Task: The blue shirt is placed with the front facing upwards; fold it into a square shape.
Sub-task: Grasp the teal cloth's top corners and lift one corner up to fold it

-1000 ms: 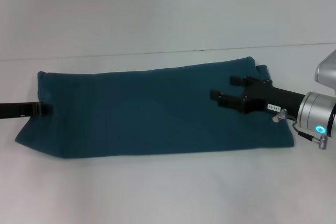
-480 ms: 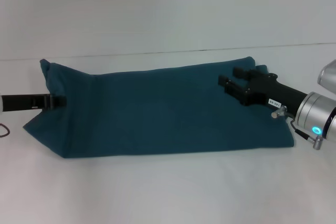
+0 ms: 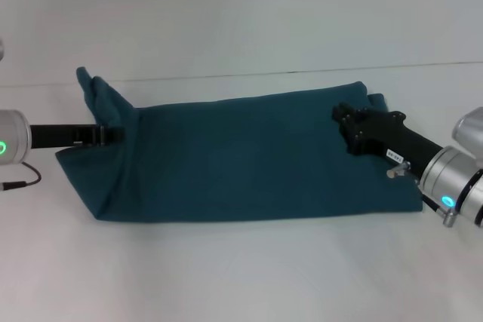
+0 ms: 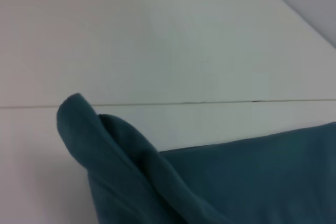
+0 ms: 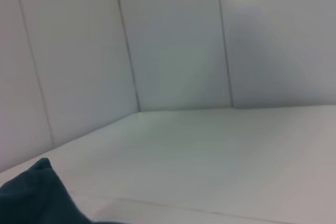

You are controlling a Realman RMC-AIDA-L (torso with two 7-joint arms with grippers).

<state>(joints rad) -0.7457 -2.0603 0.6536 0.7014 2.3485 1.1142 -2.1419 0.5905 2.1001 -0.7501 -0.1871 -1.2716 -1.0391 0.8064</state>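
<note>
- Looking down from the head camera, I see the blue shirt lying as a long folded band across the white table.
- My left gripper is pinched on the shirt's left end, lifting a peak of cloth; my left wrist camera shows that raised fold, the flat cloth beyond it and the table.
- My right gripper hovers above the right end, fingers drawn together; they grip no cloth.
</note>
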